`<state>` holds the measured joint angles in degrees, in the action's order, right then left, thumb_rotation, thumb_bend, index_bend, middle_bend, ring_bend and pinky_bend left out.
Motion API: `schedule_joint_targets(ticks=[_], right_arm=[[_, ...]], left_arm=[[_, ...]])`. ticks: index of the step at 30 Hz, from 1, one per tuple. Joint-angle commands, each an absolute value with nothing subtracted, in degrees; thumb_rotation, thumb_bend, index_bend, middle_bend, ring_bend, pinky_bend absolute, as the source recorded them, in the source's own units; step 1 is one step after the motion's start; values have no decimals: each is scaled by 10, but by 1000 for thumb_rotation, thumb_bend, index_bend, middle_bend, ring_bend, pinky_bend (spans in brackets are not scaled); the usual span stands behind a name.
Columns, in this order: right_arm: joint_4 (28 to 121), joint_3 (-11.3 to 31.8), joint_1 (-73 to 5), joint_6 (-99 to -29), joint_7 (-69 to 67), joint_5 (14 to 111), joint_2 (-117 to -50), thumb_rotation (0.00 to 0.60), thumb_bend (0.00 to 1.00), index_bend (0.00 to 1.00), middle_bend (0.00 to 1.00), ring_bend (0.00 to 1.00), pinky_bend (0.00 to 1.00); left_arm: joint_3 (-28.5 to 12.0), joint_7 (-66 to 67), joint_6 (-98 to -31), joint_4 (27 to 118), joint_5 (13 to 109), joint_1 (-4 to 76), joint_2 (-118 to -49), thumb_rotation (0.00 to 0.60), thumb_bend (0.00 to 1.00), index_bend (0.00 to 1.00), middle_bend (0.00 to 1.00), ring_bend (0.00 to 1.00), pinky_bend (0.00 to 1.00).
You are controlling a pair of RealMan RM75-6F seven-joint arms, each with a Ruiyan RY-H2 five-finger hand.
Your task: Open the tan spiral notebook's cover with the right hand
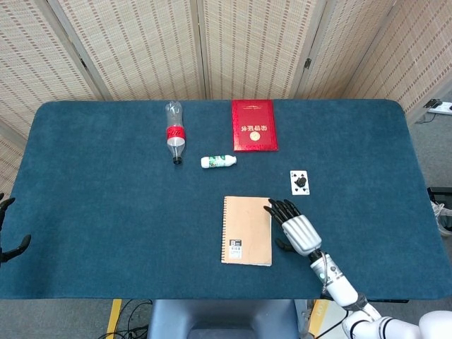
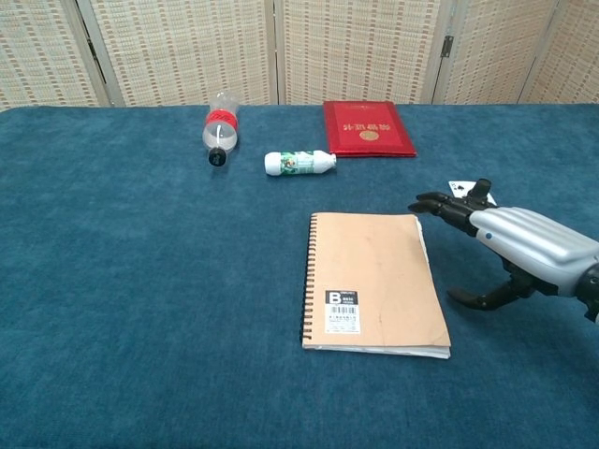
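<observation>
Item: tan spiral notebook (image 2: 374, 281), closed, lying flat on the blue table (image 1: 106, 176) near the front edge, spiral binding along its left side, free edge facing your right hand (image 2: 524, 248). Risk, as a judgement: the cover lies flush on the page block, so your fingertips may slide over it and push the whole notebook toward the binding side instead of lifting the cover; catching several sheets along with the cover is also likely, since loose page edges show at the right and lower margins. A sweep from the far side could also drag the playing card (image 1: 299, 181), which sits just beyond your fingers. Position: your right hand hovers just beside the notebook's right edge, fingers (image 2: 432, 204) spread apart and holding nothing, tips reaching the upper right corner region, thumb hanging lower on the right; contact with the cover cannot be confirmed from either view. Left hand (image 1: 6, 233): only its edge shows at the table's far left, fingers apart, holding nothing, well away from the notebook.
</observation>
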<state>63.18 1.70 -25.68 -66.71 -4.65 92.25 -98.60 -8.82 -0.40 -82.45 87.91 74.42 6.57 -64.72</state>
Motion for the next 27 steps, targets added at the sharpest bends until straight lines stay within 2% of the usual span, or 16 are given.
schedule_joint_targets(ticks=[1, 27], right_arm=[[632, 18, -258, -664, -51, 916, -990, 600, 369, 0, 0, 0, 0], [609, 18, -276, -660, -77, 900, -1009, 600, 375, 0, 0, 0, 0]], left_arm=[[-89, -3, -825, 879, 744, 66, -647, 600, 296, 159, 103, 89, 151], [-98, -13, -833, 881, 728, 59, -643, 600, 296, 160, 103, 89, 151]])
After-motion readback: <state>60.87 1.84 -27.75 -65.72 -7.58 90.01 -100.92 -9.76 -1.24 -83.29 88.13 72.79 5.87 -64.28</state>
